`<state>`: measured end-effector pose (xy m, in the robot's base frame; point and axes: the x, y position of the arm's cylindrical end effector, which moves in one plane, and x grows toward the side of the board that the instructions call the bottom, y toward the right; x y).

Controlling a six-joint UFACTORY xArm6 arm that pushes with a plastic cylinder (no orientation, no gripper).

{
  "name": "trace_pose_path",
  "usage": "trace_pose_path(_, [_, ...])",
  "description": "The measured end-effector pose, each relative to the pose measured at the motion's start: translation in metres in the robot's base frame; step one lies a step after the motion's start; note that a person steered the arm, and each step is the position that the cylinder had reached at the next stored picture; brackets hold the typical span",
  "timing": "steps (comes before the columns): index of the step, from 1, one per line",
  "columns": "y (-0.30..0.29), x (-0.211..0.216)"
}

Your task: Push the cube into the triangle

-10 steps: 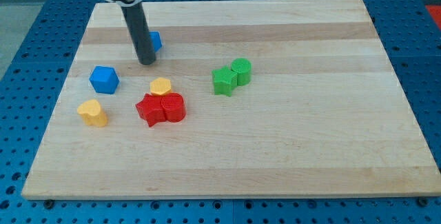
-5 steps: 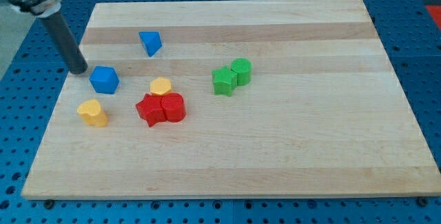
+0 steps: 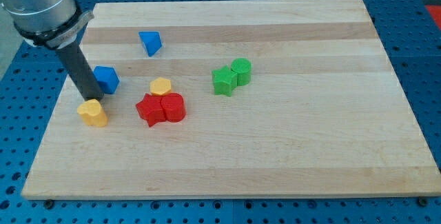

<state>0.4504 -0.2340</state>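
My tip [image 3: 90, 97] sits down on the pale wooden board [image 3: 275, 155], just left and below the blue plastic cube [image 3: 105, 79], right above the yellow rounded block [image 3: 92, 112] at the view's left. No fingers here, just a bare rod, nothing gripped. The cube lies well short of the blue plastic triangle [image 3: 150, 43], which is up and to the right. I judge I want my tip square behind the cube's lower-left face, then a steady push up-right through its centre so it doesn't spin off. The yellow hexagonal block [image 3: 160, 86] and the red blocks [image 3: 161, 108] stay clear of that line, green ones [image 3: 231, 76] too
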Motion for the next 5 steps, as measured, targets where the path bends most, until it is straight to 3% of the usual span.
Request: trace_pose_path(5, [0.031, -0.080])
